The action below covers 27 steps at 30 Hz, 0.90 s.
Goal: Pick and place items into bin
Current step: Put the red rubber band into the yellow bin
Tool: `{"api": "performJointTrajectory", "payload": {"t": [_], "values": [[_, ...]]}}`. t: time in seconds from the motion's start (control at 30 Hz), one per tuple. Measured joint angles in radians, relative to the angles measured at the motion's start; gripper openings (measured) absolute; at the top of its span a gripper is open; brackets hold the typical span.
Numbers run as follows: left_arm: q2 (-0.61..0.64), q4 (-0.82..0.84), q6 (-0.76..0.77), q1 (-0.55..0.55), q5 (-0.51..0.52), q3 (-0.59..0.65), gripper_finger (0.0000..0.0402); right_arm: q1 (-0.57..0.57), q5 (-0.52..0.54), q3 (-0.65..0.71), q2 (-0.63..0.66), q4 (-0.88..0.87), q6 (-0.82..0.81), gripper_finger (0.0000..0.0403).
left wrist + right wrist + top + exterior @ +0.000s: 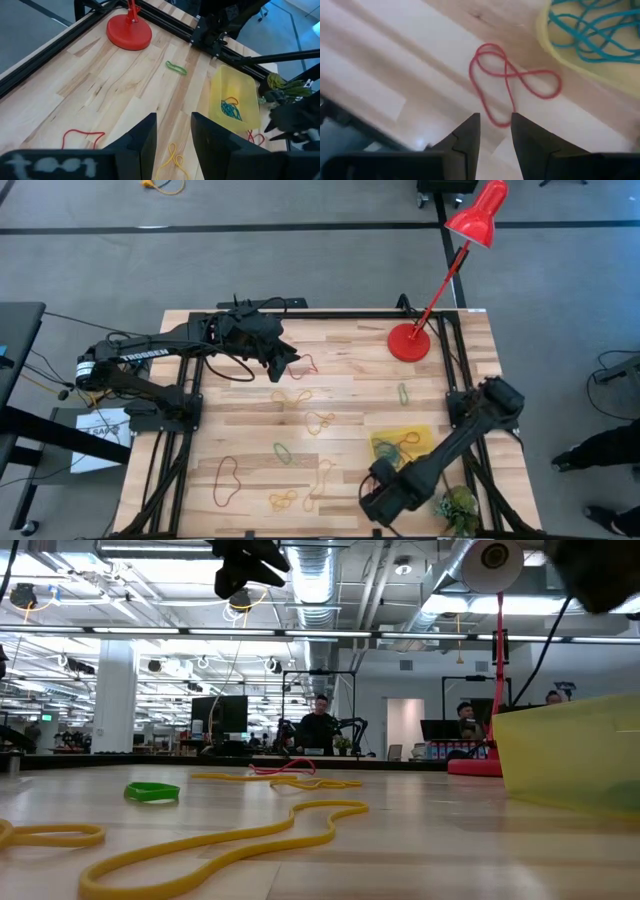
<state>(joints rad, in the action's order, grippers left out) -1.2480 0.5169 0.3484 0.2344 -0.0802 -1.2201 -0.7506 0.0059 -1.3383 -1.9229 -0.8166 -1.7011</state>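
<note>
The task looks only partly done. The bin (428, 432) sits on the table (250, 405) near the right arm, and it holds a few bands (230, 109), mostly blue or teal ones. Many bands lie outside it: a red band (303, 364) near the left gripper (287, 360), yellow bands (291, 396) in the middle of the table, a green band (284, 452), a long red loop (226, 480), a yellow-orange one (283, 500) toward the near edge, and a green band (403, 392) between the lamp base (408, 342) and the bin.

The left gripper hovers over the far part of the table, close to the red band. In the left wrist view its fingers stand a little apart with only a yellow band on the table in view between them, so it carries nothing.

The right gripper (495, 127) is low at the near edge, just beside the bin. A twisted red band (507, 80) lies on the wood directly in front of its fingers, which are parted by a narrow gap and have hold of nothing. This band is probably the next one to take.

In the high view the right arm covers this red band and the right gripper's fingers. The low view cuts off the bin at the picture's edge and shows only some of the bands. How many bands are in the bin cannot be counted, because they are tangled.
</note>
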Motion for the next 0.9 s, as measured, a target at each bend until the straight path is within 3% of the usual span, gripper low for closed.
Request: {"api": "performJointTrajectory", "payload": {"t": [0.27,0.6,0.9], "values": [[0.0,0.001,0.011,0.0,0.008,0.0,0.011,0.04,-0.019,-0.001,-0.092,-0.046,-0.001,0.0102],[0.0,0.0,0.022,0.0,0.011,0.0,0.011,0.072,0.003,0.001,-0.093,-0.063,0.008,0.01],[0.0,-0.001,0.029,0.0,0.013,0.0,0.011,0.072,0.007,0.001,-0.093,-0.046,0.009,0.0045]]}}
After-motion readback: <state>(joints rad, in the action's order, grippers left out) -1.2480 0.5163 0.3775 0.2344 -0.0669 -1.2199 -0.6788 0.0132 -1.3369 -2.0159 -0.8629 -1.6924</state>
